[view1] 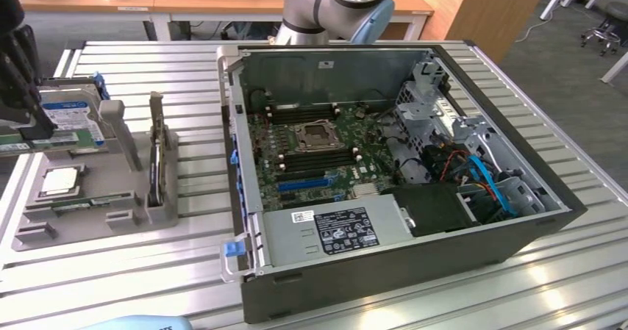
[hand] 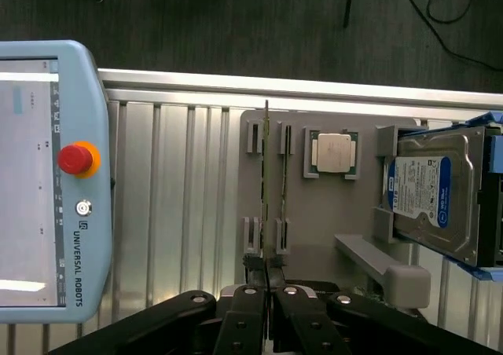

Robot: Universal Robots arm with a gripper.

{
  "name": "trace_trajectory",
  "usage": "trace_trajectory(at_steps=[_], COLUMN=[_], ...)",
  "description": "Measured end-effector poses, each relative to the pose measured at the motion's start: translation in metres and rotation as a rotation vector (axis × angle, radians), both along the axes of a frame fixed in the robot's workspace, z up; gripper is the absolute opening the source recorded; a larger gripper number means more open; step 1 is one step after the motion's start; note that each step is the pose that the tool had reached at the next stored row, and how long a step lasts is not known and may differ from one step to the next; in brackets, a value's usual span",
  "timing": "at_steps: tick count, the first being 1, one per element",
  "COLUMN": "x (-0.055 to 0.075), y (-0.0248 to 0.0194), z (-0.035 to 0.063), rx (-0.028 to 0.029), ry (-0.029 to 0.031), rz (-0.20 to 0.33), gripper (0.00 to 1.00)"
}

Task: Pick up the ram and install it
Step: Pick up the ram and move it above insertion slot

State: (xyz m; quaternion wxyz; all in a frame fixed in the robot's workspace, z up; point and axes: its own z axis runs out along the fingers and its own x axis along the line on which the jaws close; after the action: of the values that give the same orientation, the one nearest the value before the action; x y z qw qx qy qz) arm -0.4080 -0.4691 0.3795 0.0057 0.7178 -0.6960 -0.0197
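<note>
The ram (hand: 267,182) is a thin green stick seen edge-on, running straight out from my fingertips and hanging over the grey holder tray (hand: 330,214). My gripper (hand: 267,268) is shut on its middle. In the exterior view the black gripper (view1: 34,124) hangs at the far left, above the tray (view1: 137,212). A second green stick (hand: 284,182) stands in the tray slot beside the square silver processor (hand: 334,151); it also shows in the exterior view (view1: 88,205). The slot pair on the held ram's other side stands bare.
The open computer case (view1: 549,198) fills the middle of the ribbed metal table, its motherboard (view1: 314,153) facing up. A hard drive (hand: 436,194) leans in the tray's bracket. A teach pendant (hand: 47,182) lies on the table near the tray.
</note>
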Motion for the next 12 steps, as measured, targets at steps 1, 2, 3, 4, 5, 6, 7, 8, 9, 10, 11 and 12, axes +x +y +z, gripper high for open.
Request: trace_trajectory(at_steps=[1, 2, 3, 4, 5, 6, 7, 8, 9, 10, 11, 12], x=[0.0, 0.0, 0.0, 0.0, 0.0, 0.0, 0.0, 0.0, 0.0, 0.0, 0.0, 0.0], y=[0.0, 0.0, 0.0, 0.0, 0.0, 0.0, 0.0, 0.0, 0.0, 0.0, 0.0, 0.0], z=[0.002, 0.0039, 0.0059, 0.0078, 0.0098, 0.0119, 0.0136, 0.0156, 0.0176, 0.0194, 0.0212, 0.023], rx=[-0.0001, -0.0001, -0.0001, -0.0001, -0.0001, -0.0001, 0.0, 0.0, 0.0, 0.0, -0.0001, -0.0001], ry=[0.0001, 0.0, 0.0, 0.0001, 0.0001, 0.0001, 0.0001, 0.0, 0.0001, 0.0, 0.0001, 0.0], rz=[0.0, 0.0, 0.0, 0.0, 0.0, 0.0, 0.0, 0.0, 0.0, 0.0, 0.0, 0.0], gripper=[0.12, 0.12, 0.12, 0.12, 0.12, 0.12, 0.12, 0.12, 0.12, 0.12, 0.12, 0.12])
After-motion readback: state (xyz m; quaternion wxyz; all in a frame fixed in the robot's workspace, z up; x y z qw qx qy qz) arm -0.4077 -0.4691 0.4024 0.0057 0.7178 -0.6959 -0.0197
